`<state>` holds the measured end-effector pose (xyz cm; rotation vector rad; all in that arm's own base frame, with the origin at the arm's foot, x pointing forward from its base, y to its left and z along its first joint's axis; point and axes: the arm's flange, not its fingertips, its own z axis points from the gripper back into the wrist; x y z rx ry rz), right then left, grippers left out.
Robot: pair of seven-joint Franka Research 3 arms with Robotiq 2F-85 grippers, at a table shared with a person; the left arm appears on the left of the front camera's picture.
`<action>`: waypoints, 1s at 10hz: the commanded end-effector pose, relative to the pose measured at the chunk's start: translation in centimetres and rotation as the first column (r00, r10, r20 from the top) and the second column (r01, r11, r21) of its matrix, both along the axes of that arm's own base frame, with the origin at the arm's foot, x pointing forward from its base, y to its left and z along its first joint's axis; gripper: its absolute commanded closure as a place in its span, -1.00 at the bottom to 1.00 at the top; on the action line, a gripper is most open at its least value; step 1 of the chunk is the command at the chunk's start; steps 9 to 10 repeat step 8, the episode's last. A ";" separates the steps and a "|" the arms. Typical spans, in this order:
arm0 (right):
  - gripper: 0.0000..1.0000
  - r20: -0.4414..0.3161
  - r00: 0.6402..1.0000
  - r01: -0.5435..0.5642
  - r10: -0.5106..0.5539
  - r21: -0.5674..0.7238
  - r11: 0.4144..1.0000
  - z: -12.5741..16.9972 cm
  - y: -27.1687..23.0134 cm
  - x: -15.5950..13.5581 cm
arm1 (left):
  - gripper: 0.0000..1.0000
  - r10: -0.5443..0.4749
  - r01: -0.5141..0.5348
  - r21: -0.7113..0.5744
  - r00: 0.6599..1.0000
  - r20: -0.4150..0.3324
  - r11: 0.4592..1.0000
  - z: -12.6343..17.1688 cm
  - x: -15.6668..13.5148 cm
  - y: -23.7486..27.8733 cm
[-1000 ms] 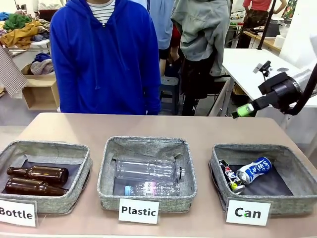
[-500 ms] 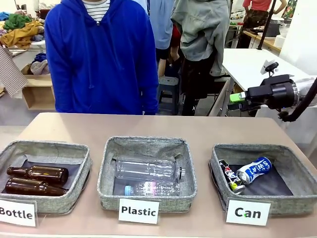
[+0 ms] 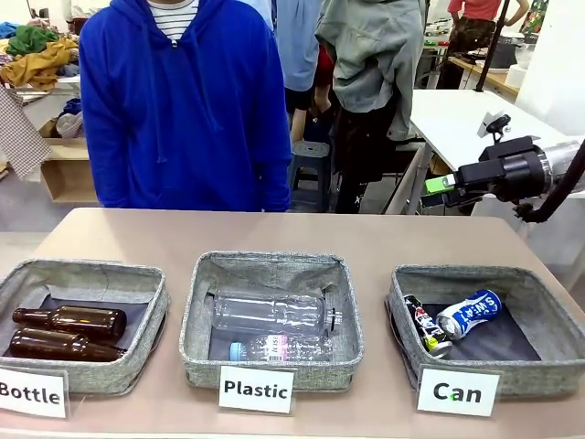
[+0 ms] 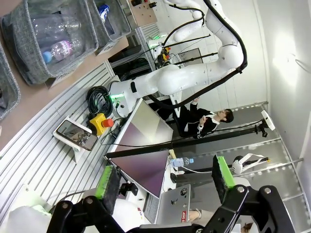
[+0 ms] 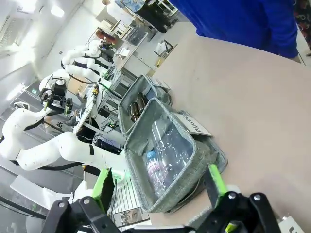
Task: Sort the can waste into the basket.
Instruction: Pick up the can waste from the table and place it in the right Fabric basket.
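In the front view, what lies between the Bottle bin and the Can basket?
The Plastic bin, holding two clear plastic bottles, sits between the Bottle bin and the Can basket, with strips of bare table between them.

Left bin (image 3: 157, 315) with the "Bottle" card (image 3: 32, 392) has two brown glass bottles (image 3: 69, 321) lying on their sides, one right next to the other. The middle bin (image 3: 271, 266), tagged "Plastic" (image 3: 257, 390), holds two clear plastic bottles (image 3: 269, 313), the smaller one (image 3: 279, 347) with a blue cap sitting nearer the card. Someone in a blue hoodie (image 3: 187, 105) is standing at the far edge of the tan table (image 3: 366, 238).
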<state>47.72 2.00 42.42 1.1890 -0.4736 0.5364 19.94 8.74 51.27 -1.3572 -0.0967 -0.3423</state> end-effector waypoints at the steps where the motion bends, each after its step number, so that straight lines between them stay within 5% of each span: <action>1: -1.00 0.007 1.000 -0.016 0.016 0.003 1.000 0.4 -0.3 0.4 | -1.00 -0.004 0.005 -0.018 1.000 0.016 1.000 0.2 0.0 0.0; 10: -1.00 0.007 1.000 -0.016 0.016 0.003 1.000 0.4 -0.3 0.4 | -1.00 -0.004 0.005 -0.018 1.000 0.016 1.000 0.2 0.0 0.0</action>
